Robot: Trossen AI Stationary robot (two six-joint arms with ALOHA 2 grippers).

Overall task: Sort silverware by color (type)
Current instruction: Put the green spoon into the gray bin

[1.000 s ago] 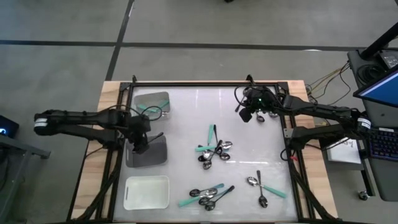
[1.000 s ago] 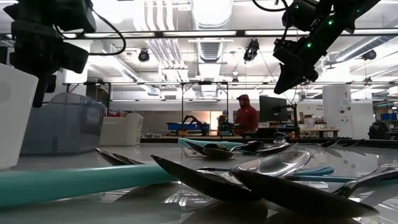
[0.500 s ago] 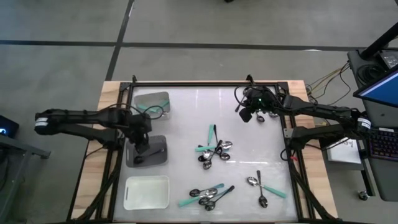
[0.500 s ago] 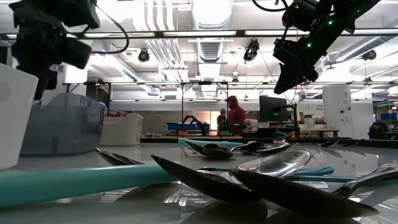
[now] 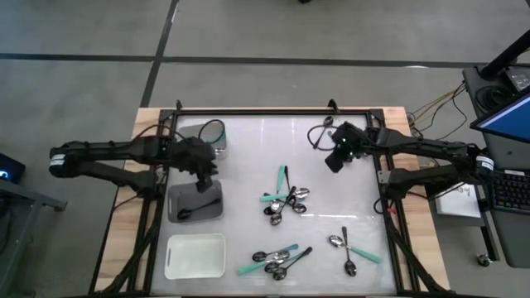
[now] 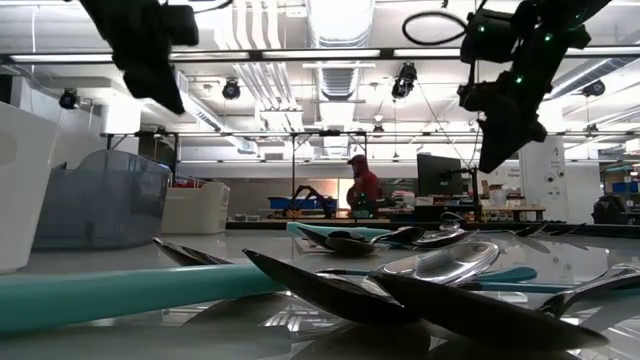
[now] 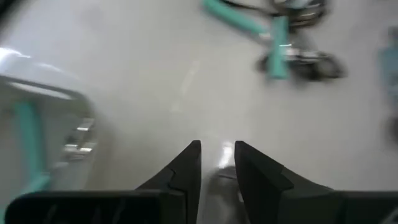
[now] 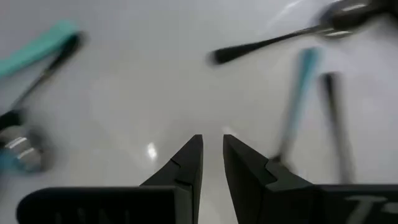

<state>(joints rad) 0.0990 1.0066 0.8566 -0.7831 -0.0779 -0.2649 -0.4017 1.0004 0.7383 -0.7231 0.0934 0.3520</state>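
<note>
Over the far edge of the middle grey tray [image 5: 197, 207] hung the left gripper [image 5: 204, 179], and its fingers [image 7: 186, 163] were pinched almost together with nothing between them, so it was empty. One black-handled spoon [image 5: 189, 213] lay in that tray; at least one teal-handled spoon [image 7: 26, 129] lay in the far grey tray [image 5: 217, 130]; the white tray [image 5: 195, 256] showed nothing in it. By my reckoning the sort was barely begun!

Off at the far right of the table, the right gripper [image 5: 336, 161] hovered above bare tabletop, its fingers [image 8: 189, 158] also nearly closed on nothing.

Most of the silverware was unsorted on the table [image 5: 248, 178]: a tangled cluster of teal and dark spoons [image 5: 284, 199] in the middle, another mixed heap [image 5: 277, 260] along the near edge, and a crossed pair [image 5: 349, 249] toward the near right. Plenty left to pick, and those overlaps looked awkward to separate cleanly.
</note>
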